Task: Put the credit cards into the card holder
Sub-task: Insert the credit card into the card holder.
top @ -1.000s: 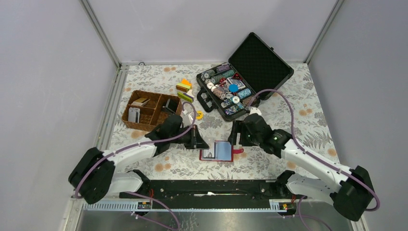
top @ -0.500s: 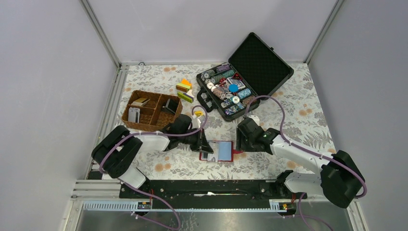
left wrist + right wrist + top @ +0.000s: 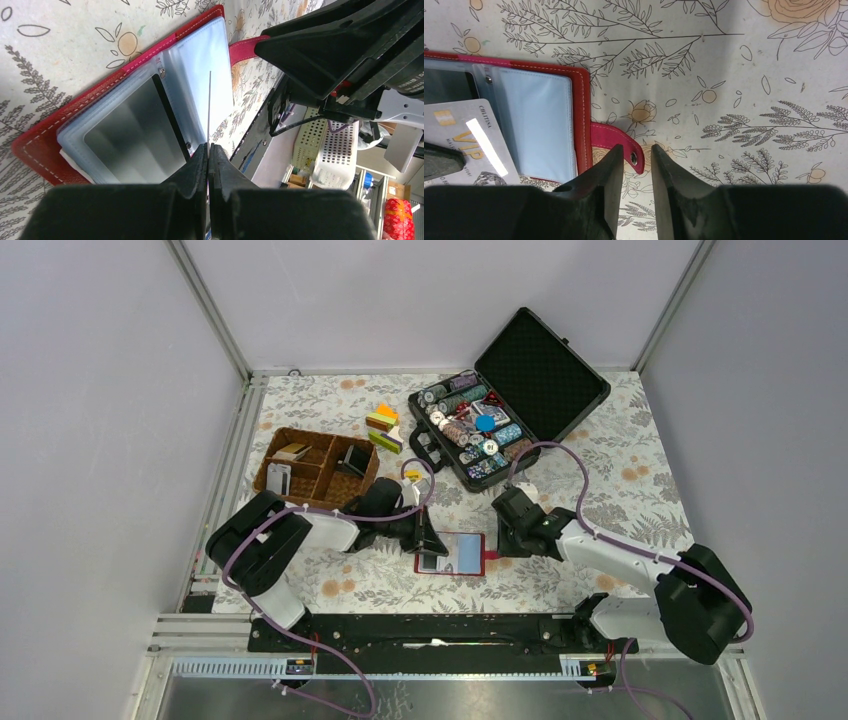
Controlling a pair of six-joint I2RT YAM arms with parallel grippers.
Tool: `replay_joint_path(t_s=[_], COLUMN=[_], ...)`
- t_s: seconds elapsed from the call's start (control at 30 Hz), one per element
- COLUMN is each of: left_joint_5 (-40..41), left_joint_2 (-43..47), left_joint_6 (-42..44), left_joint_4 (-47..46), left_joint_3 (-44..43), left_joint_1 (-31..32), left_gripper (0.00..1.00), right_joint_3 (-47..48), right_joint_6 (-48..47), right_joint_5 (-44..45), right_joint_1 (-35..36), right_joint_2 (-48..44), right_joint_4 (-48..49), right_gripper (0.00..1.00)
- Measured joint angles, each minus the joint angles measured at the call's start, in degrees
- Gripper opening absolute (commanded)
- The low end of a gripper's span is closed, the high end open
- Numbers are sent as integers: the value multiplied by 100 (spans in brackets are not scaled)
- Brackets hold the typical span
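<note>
My left claw [image 3: 208, 148] is clamped shut on a silver VIP card [image 3: 471, 142]. From the left wrist I see that card only as a thin line, edge-on. Its far end reaches over the clear pockets of the card holder [image 3: 462, 553].

The red holder lies open and flat on the surface [image 3: 620, 490], near the middle of the near edge, between my two claws. One pocket page holds a dark card [image 3: 132, 132]. The page beside it shows plain light blue.

My right claw [image 3: 636, 151] sits low at the holder's right side. Its jaws stand a narrow gap apart, astride the snap end of the red strap [image 3: 616, 142] that sticks out from the holder's edge. One finger overlaps the strap and the other stands just clear of it, so nothing is pinched.

The wicker basket [image 3: 300, 502] sits toward the left edge, just beyond my left arm, and is split into compartments.
- The near-left compartment holds a whitish card [image 3: 279, 478].
- The far-left compartment holds a tan card [image 3: 291, 451].
- The right compartment holds something dark [image 3: 355, 457] that I cannot make out.

Toward the far right corner, the black hard case [image 3: 540, 365] stands open with its lid tipped back. Its tray is packed with rows of poker chips [image 3: 468, 425]. A few coloured blocks [image 3: 383, 427] lie between the basket and the case.
</note>
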State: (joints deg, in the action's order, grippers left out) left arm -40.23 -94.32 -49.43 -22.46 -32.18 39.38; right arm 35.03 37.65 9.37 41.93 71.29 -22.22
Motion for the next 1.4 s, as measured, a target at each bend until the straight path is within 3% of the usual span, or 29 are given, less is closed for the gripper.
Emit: replay_joint_path(t_s=[0.2,0.4,1.4], left_joint_5=[46,160,146], left_joint_2=[0,0,-332], left_joint_6=[-57,11,-144], left_joint_4=[-68,162,118], left_joint_3=[0,-9,-111], left_joint_1=[0,-17,-72], left_gripper=[0,0,0], right_joint_3=[-17,-20,-20], right_joint_6=[0,0,2], right_joint_5=[4,17,22], right_joint_1=[0,0,-4], right_joint_2=[101,160,317], right_joint_4=[31,46,61], right_gripper=[10,2,0])
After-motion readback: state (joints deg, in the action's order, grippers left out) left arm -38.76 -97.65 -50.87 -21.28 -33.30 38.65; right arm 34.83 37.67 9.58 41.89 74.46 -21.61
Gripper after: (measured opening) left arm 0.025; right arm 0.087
